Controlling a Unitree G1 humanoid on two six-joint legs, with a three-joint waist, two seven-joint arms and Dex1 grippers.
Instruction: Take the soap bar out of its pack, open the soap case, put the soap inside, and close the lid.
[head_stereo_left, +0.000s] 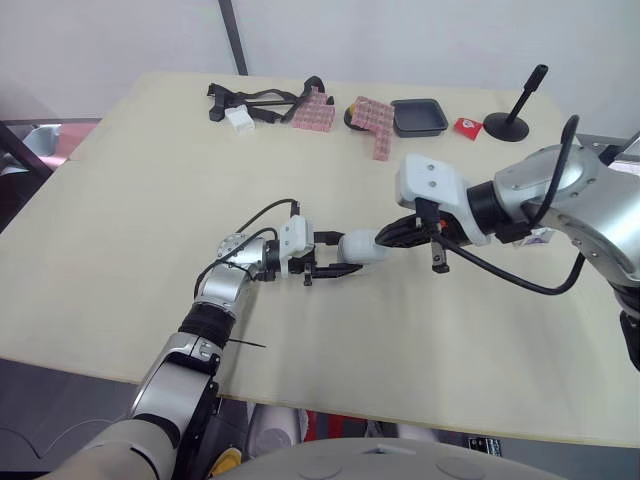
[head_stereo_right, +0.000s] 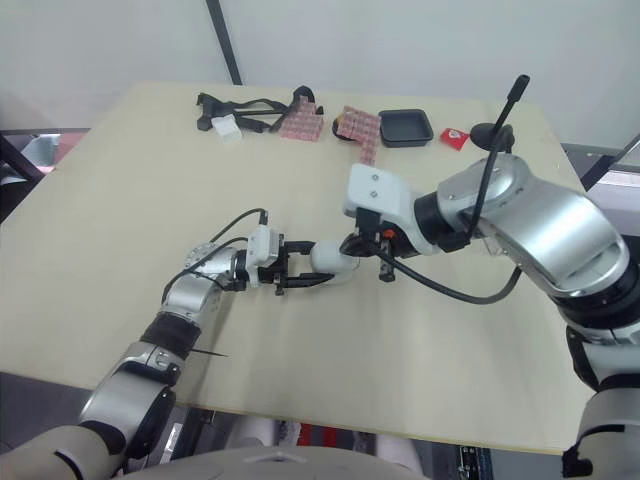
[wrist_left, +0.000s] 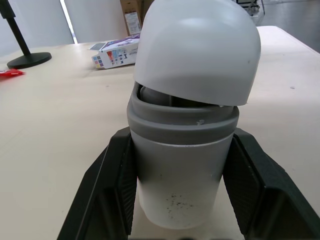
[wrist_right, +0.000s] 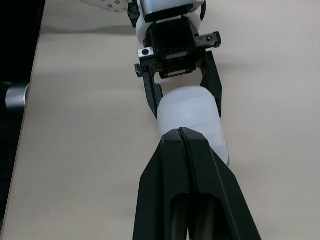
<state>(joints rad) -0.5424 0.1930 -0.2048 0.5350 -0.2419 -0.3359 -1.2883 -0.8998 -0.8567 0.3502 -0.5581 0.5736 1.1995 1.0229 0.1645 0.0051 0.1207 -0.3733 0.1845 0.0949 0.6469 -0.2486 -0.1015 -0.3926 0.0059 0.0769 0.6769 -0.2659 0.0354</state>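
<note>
Left claw (head_stereo_left: 338, 255) grips the case (head_stereo_left: 362, 246) by its base; lid (wrist_left: 197, 50) ajar. Right claw (wrist_right: 182, 131) is pinched together, tips on the lid just past the left fingertips. Hold the base firm and lever the lid up slowly (hinge side unclear).

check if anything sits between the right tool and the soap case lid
Nothing visible does: the right tool, shut, is right against the white rounded plastic soap case, whose lid gapes slightly while the left tool clamps its base.
</note>
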